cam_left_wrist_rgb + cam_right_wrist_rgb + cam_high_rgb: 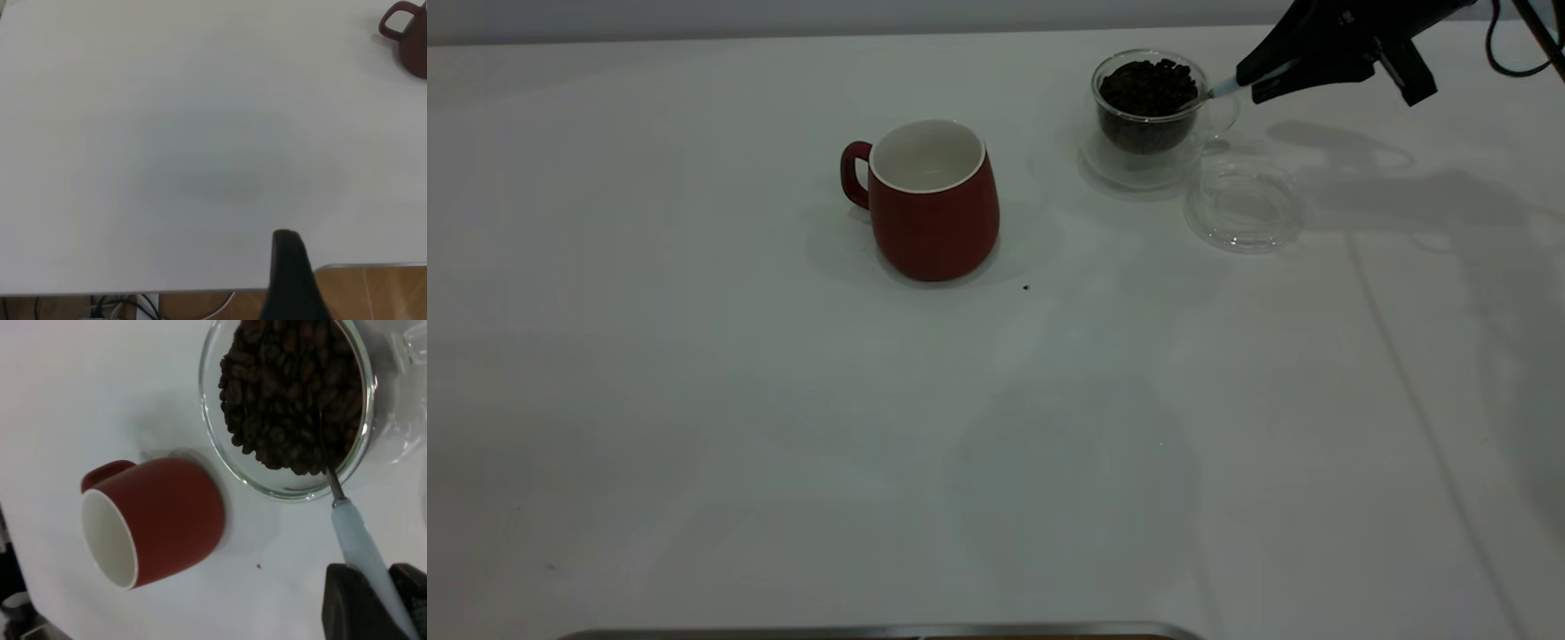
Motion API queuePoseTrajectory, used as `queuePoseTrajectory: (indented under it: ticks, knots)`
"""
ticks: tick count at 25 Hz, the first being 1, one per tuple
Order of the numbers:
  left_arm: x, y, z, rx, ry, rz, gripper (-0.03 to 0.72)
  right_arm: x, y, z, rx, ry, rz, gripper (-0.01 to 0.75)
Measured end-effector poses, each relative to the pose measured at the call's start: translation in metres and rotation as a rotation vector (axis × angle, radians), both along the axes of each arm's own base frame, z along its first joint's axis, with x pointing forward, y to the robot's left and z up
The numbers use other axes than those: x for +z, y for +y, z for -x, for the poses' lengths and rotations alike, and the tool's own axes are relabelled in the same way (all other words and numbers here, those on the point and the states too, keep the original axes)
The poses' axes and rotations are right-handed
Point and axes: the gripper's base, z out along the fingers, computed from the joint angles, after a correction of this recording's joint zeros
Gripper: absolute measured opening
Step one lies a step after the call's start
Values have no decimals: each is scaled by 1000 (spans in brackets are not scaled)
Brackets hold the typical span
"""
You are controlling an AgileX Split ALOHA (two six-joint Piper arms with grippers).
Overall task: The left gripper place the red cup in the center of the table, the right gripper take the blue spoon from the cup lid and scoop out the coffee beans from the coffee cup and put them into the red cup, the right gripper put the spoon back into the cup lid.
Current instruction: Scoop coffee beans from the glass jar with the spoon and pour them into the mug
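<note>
Table (783,462): spoon (363,543) in tool (373,607).

White worktop (694,444) is seen carrying red cup (934,209) near centre, glass coffee cup (1149,120) far right, empty cup lid (1245,206) just beside it, one stray bean (1025,287).

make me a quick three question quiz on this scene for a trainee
1. True or false: the red cup already holds beans.
2. Where is the blue spoon's bowl? A in the cup lid; B in the coffee beans; C above the red cup.
3. Fill in: the right gripper is shut on the ____.

Key: 1 false, its inside shows white and empty. 2 B, dug into the heap in the coffee cup. 3 blue spoon.
</note>
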Motion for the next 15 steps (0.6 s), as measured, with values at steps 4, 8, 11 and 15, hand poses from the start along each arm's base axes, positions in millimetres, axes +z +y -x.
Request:
queuePoseTrajectory:
  ticks: [4,8,11,15]
  knots:
    - [0,0,0,0,0,0,567,-7,3,-1,-5,-5,-44,113]
    - [0,0,0,0,0,0,567,-8,3,-1,3,-20,-49,113]
    - [0,0,0,0,0,0,567,-8,3,-1,12,-37,-49,113]
    - [0,0,0,1,0,1,567,-6,4,-4,0,-63,-74,113]
